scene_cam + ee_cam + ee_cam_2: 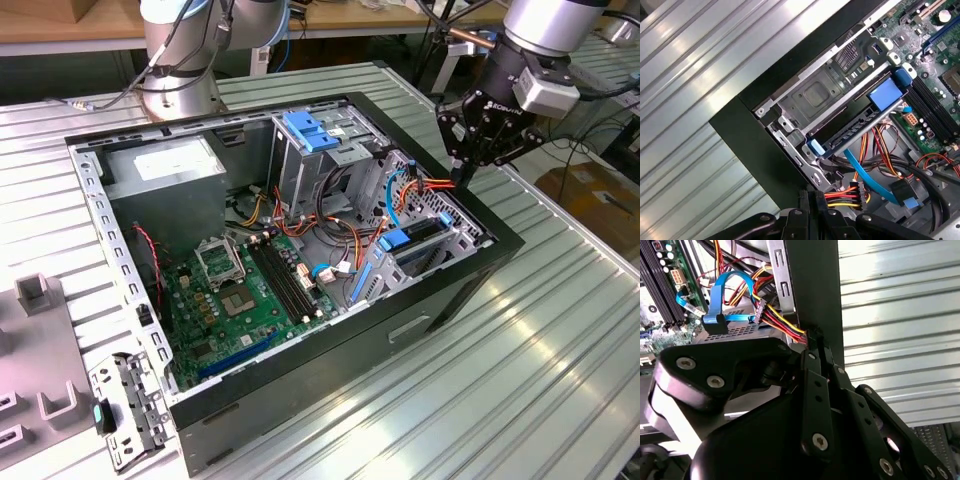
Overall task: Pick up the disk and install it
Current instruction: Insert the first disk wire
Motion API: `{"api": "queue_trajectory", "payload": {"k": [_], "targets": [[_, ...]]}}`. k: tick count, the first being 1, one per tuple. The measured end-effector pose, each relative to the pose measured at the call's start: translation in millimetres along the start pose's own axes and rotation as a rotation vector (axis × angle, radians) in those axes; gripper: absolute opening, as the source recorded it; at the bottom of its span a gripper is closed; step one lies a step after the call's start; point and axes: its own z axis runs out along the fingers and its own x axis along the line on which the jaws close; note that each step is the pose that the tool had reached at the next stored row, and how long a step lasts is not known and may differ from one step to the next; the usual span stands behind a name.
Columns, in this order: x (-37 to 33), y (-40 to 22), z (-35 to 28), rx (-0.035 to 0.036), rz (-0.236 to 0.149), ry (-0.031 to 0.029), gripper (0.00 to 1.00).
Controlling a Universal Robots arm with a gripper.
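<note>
Open computer case point(300, 400) on ribbed table point(520, 380)

Markings in the open computer case: no legible text.

White lettering on the black body of the gripper point(463, 178) and a pale label point(172, 160) on the grey power supply point(150, 178) appear in the exterior view; the lettering reads ROBOTIQ, the label can't be read.

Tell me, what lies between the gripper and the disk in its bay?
In the first wrist view, a bundle of red, yellow and black wires and a thin blue cable lie between the gripper and the blue-railed disk.
</note>
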Motion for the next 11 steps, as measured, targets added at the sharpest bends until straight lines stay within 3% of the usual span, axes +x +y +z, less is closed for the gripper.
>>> {"api": "queue_trajectory", "payload": {"k": [2,7,11], "targets": [[-2.2,1.7,-0.1,-0.0008,0.018,-0.0002,0.16],[-8.9,7.8,-0.2,-0.0007,0.018,-0.0002,0.16],[-8.9,7.9,-0.3,-0.0026,0.07,-0.0006,0.16]]}}
